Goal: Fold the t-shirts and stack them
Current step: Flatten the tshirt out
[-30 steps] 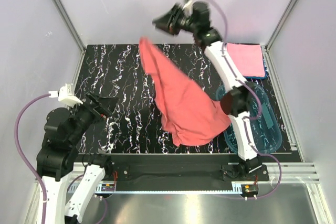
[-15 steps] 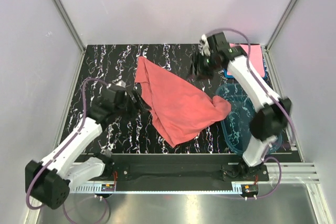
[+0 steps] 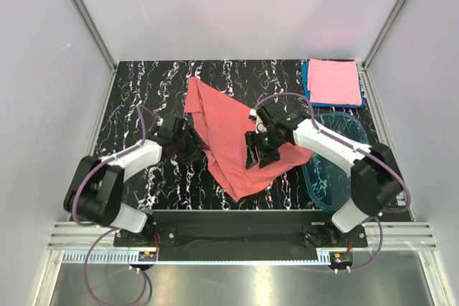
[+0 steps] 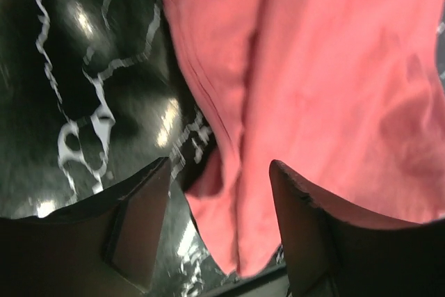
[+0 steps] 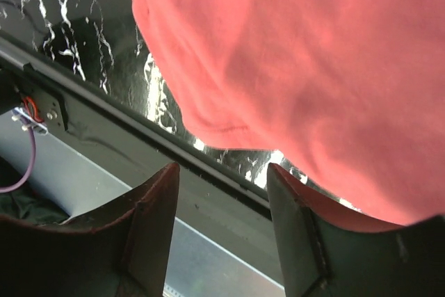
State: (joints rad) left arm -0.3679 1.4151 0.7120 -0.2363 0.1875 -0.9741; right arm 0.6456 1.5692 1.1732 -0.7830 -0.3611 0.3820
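At the near edge of the black, white-veined surface (image 3: 143,91), a dark frame rail (image 5: 104,137) is seen in the right wrist view, just beyond the spread right fingers (image 5: 295,234). These fingers are held clearly apart and nothing is gripped between them; they are poised above the near, rounded hem of the coral t-shirt (image 3: 226,123), and whether the cloth is touched cannot be told.

To the left, the left fingers (image 4: 135,231) are brought low to the shirt's left border. They are also parted by a wide gap. A folded ridge of the coral hem is seen lying in that gap, but it is not pinched, and bare surface is visible beside the left finger.

The coral t-shirt is laid unfolded and rumpled near the middle of the surface, with one pointed end toward the near edge and another corner toward the far left. Its right side reaches to the left rim of the clear blue tub (image 3: 351,184), which is set at the near right; whether the rim is overlapped is hidden by the right arm.

In the far right corner, well apart from the coral shirt, a pink t-shirt (image 3: 334,82) is folded square and stacked on a folded blue t-shirt (image 3: 305,80), of which only a narrow edge is shown.
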